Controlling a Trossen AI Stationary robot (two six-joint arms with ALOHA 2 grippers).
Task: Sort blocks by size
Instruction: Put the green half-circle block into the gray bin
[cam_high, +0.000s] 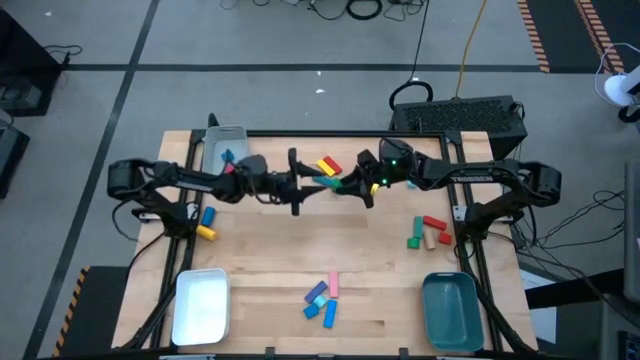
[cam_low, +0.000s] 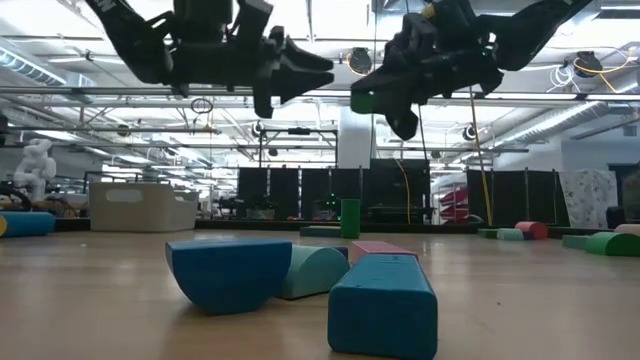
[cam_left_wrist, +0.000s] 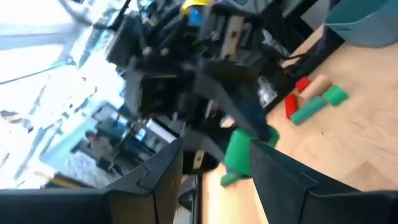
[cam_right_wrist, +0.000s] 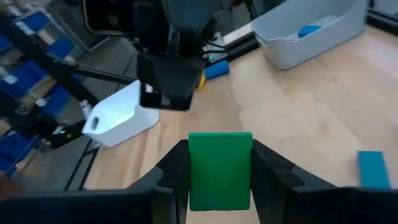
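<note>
**Green block held aloft between the two arms**

A green block (cam_right_wrist: 220, 169) is clamped between the fingers of the right gripper (cam_right_wrist: 219, 180), raised well above the tabletop (cam_high: 370, 250) near its middle rear. The left gripper (cam_high: 298, 184) is held close opposite, its fingers (cam_left_wrist: 273, 177) parted and empty, with the green block just beyond their tips.

The block is judged to be light, rigid and smooth-sided, so slipping is likelier than crushing. Its flat opposite faces are best gripped squarely, near the middle of its length; if it is to be taken over by the left fingers, the free end is the place.

Other blocks lie on the tabletop: a blue, teal and pink cluster (cam_high: 322, 297) at the front, a green, red and tan group (cam_high: 428, 232) on the right side, and one blue piece in the grey tray (cam_high: 222, 146).
</note>
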